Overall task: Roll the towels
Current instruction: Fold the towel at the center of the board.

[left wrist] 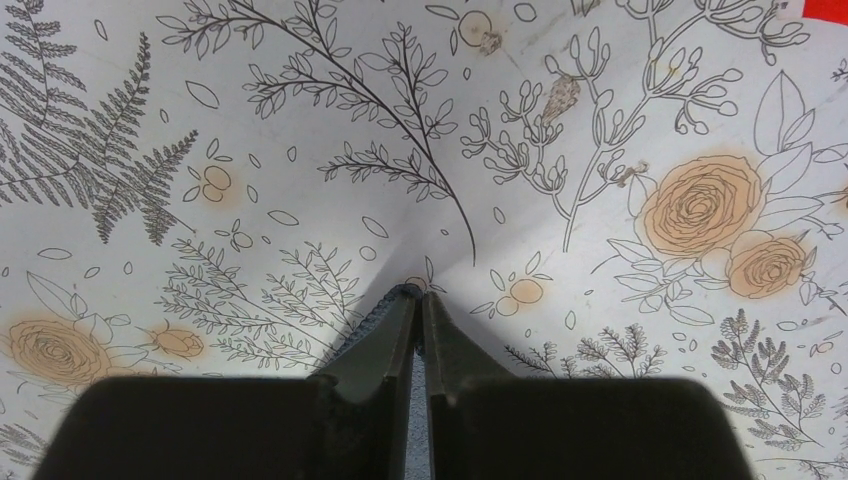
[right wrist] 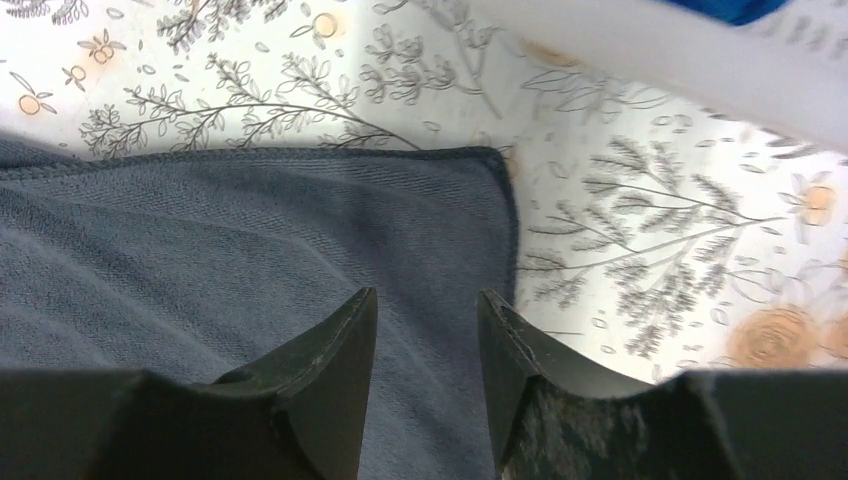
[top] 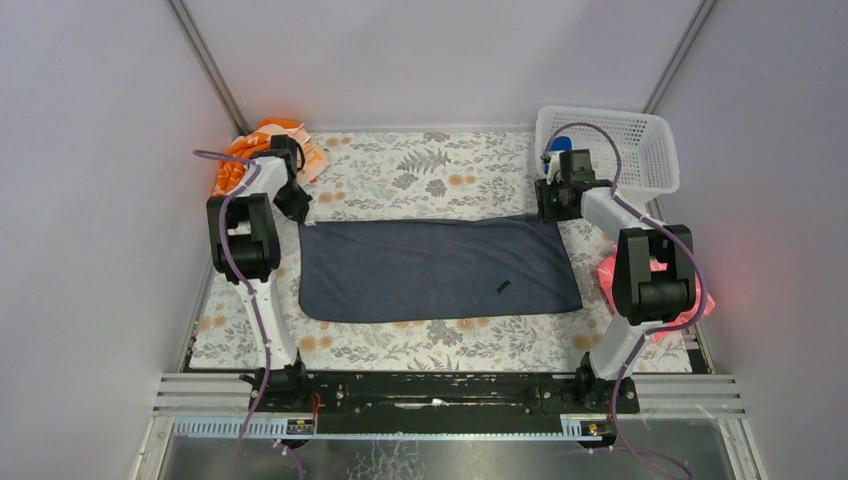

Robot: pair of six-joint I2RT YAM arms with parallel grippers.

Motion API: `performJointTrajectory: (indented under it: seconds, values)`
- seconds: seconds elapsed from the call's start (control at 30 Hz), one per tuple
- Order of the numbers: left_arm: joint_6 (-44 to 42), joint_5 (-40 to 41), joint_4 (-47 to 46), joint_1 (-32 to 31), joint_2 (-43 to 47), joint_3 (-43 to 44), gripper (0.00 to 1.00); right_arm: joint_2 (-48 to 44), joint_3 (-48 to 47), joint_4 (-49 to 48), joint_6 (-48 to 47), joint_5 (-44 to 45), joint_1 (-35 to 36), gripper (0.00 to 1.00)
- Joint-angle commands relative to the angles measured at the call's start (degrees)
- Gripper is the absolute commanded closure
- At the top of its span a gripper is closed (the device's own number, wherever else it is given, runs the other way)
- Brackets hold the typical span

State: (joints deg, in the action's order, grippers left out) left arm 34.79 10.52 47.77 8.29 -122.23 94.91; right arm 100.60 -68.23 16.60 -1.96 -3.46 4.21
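The dark slate-grey towel [top: 435, 268] lies flat and spread out in the middle of the floral cloth. My left gripper [top: 295, 208] is at the towel's far left corner and is shut on that corner; in the left wrist view the grey hem [left wrist: 385, 308] shows pinched between the closed fingers [left wrist: 418, 298]. My right gripper [top: 547, 207] hovers over the far right corner, open; the right wrist view shows the grey towel [right wrist: 250, 250] under the spread fingers [right wrist: 425, 298]. A bit of bright blue towel [top: 560, 143] sits in the white basket and shows in the right wrist view [right wrist: 735, 8].
A white plastic basket [top: 640, 150] stands at the far right. An orange bag [top: 250, 160] lies at the far left. A pink-red object [top: 610, 272] lies at the right edge by the right arm. A small black item [top: 503, 288] lies on the towel.
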Motion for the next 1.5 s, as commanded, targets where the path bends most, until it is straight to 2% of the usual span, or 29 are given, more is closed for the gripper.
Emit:
performJointTrajectory:
  seconds: [0.0,0.1,0.27,0.5,0.63,0.77,0.97,1.13,1.23,1.47]
  values:
    - [-1.37,2.91,0.74,-0.05,-0.17,0.69,0.96,3.22,-1.24,1.88,3.74,0.36,2.5,0.51]
    - [-1.47,4.84,1.04,0.18,0.89,-0.01,0.96,4.05,1.23,4.28,9.24,0.1,2.65,0.51]
    - [-1.47,6.55,1.52,0.17,2.11,-1.1,0.95,2.03,8.53,6.01,13.38,1.74,2.72,0.49]
    - [-2.16,8.38,1.92,0.18,4.24,-4.54,0.95,-3.2,15.27,10.6,15.21,2.48,3.59,0.48]
    - [-2.63,8.58,1.51,0.14,4.95,-6.29,0.95,-7.1,13.92,11.3,13.71,1.1,3.99,0.45]
    - [-3.06,8.34,1.6,0.05,4.39,-5.84,0.95,-6.76,7.18,10.28,8.52,0.31,4.05,0.42]
    - [-3.32,8.29,1.53,-0.27,4.05,-5.68,0.95,1.27,-4.56,10.69,-3.18,-1.67,3.83,0.39]
    - [-3.53,8.84,1.48,-0.79,4.11,-5.45,0.95,9.58,-18.15,20.33,-17.85,-7.82,3.64,0.43]
    - [-3.52,9.12,1.46,-0.85,4.3,-5.32,0.95,12.05,-21.22,23.69,-24.96,-7.7,3.69,0.46]
    - [-3.67,8.91,1.55,-1.06,4.43,-4.99,0.95,14.23,-21.31,24.11,-34.71,-6.54,4.5,0.52]
